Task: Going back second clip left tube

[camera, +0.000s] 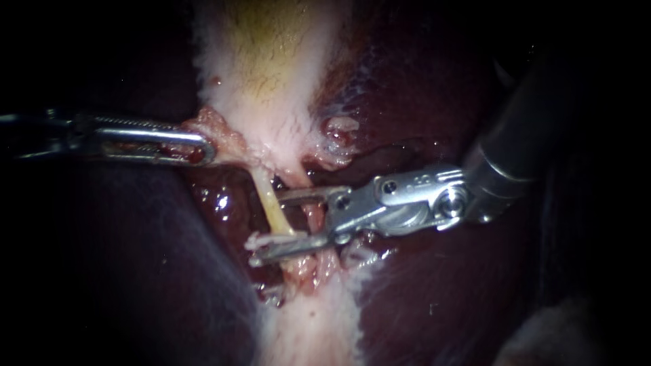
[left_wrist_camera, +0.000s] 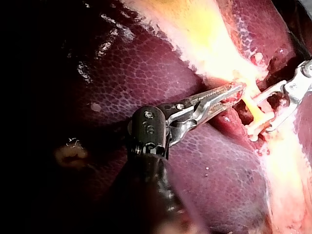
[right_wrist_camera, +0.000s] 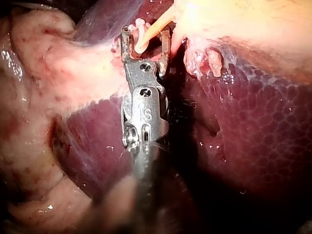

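Straddling the left tube, the tool of the right instrument is released. The pale tube runs down from the gallbladder through the gap between its jaws, meeting the lower one. The left instrument has its tool clenched on gallbladder tissue.

The left tube is a thin, pale yellow cord, straight. It leaves the narrow end of the gallbladder and slants down and to the right in the endoscope view, crossing the gap between the parted jaws of my right tool. A ragged whitish piece lies across its lower end, touching the lower jaw; I cannot tell whether it is a clip.
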You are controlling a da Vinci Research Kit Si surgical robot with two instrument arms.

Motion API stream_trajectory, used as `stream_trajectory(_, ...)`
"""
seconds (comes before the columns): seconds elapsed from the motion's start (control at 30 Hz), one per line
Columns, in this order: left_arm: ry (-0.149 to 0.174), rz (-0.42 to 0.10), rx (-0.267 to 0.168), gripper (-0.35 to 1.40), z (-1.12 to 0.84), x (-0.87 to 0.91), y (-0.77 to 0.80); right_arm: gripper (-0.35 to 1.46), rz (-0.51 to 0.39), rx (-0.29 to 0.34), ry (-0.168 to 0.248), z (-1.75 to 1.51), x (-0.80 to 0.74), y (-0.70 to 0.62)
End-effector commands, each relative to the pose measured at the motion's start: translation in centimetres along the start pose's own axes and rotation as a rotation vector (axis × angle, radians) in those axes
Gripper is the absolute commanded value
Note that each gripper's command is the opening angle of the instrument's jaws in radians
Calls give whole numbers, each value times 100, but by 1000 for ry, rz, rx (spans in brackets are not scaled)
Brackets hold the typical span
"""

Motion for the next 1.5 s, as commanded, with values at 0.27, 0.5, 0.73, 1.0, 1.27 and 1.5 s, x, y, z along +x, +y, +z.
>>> stream_trajectory(0.27, -1, 0, -1, -35, -2, 0, 0, 50, -100, 16, 7, -81, 16, -3)
stream_trajectory(0.5, 0, 0, -1, -35, -2, 0, 0, 50, -111, 0, 9, -142, 20, -8)
stream_trajectory(0.73, -1, 0, -2, -35, -2, 0, 0, 50, -114, -10, 9, -161, 20, -9)
stream_trajectory(1.0, 0, 1, -1, -35, 0, 0, -2, 50, -114, -9, 9, -163, 20, -11)
stream_trajectory(1.27, 1, 6, 1, -35, 11, -8, -9, 50, -114, -9, 9, -163, 20, -12)
stream_trajectory(1.5, -6, 19, 9, -35, 33, -16, -27, 50, -115, -8, 9, -164, 19, -12)
